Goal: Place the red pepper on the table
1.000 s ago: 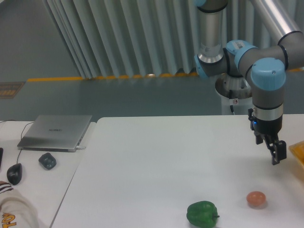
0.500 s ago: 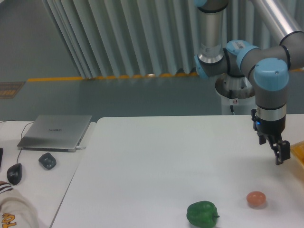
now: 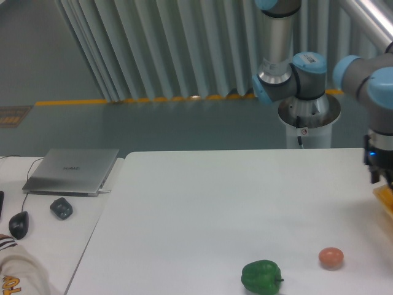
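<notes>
Fixed camera view. A large white worktop [image 3: 202, 209] with a smooth, matt surface and rounded corners was observed to fill the lower part of the frame. A glossy, lobed green bell pepper [image 3: 261, 276] was recorded near its front edge, and a small, round orange-pink fruit [image 3: 331, 257] was noted to the right of it, the two standing apart. A yellow-orange object [image 3: 385, 198] was partly seen at the right border, cut off by the frame; its nature could not be determined.

On the adjoining narrower desk [image 3: 67, 236], a closed silver laptop [image 3: 72, 170], a small dark object [image 3: 61, 208] and a black mouse [image 3: 18, 224] were recorded. Grey ribbed cladding [image 3: 159, 49] was seen behind.

The arm [image 3: 374, 92], of grey tube with blue joint caps, was found at the far right, its wrist reaching the frame edge. The fingers lay partly inside the frame, but their opening and any load could not be told. The red pepper was not visible anywhere in the view; its position relative to the fingers could not be established.
</notes>
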`<move>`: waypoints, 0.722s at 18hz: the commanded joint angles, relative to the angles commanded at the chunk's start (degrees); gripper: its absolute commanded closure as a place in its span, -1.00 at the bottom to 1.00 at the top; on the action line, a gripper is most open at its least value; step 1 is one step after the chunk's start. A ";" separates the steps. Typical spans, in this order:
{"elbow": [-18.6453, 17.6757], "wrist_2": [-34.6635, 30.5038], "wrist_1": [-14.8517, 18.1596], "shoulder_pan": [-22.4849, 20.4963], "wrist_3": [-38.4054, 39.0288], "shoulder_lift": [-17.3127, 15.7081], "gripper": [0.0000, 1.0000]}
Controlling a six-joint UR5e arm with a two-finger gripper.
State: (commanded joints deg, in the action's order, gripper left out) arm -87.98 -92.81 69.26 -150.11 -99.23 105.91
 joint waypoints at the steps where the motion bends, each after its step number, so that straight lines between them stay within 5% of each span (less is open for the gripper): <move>1: 0.00 0.00 -0.27 -0.26 0.00 0.17 -1.00; 13: -1.85 -4.75 1.75 -2.11 -6.77 2.55 -1.00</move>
State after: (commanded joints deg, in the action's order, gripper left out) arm -89.82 -97.56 71.02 -152.22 -105.99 108.46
